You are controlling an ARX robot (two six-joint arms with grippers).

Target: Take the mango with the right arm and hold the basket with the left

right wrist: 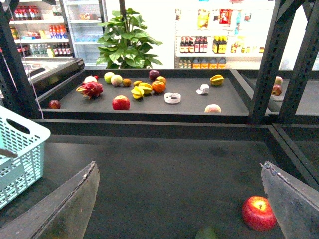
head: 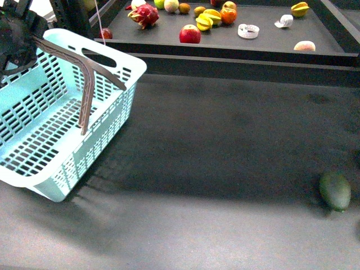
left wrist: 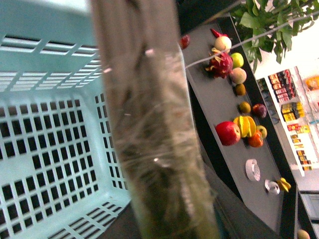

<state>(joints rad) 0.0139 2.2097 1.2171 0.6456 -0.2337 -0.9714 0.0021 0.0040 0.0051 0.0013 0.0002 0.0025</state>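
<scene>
The light-blue slotted basket (head: 62,129) stands tilted at the left of the dark table, and its grey-brown handle (head: 87,84) swings over it. My left gripper (head: 25,39) is shut on the basket at its far left rim. In the left wrist view the blurred handle (left wrist: 149,129) fills the middle, with the basket floor (left wrist: 50,149) behind it. My right gripper (right wrist: 179,209) is open over bare table, one of its fingers (right wrist: 65,209) far from the other. The mango is in view.
The dark green oval mango (head: 336,191) lies at the table's right; its top shows as the green fruit (right wrist: 206,233) between my right fingers. A red apple (right wrist: 258,213) sits beside one finger. The raised back shelf (head: 270,48) holds a dragon fruit (head: 145,15), apple (head: 190,34) and more.
</scene>
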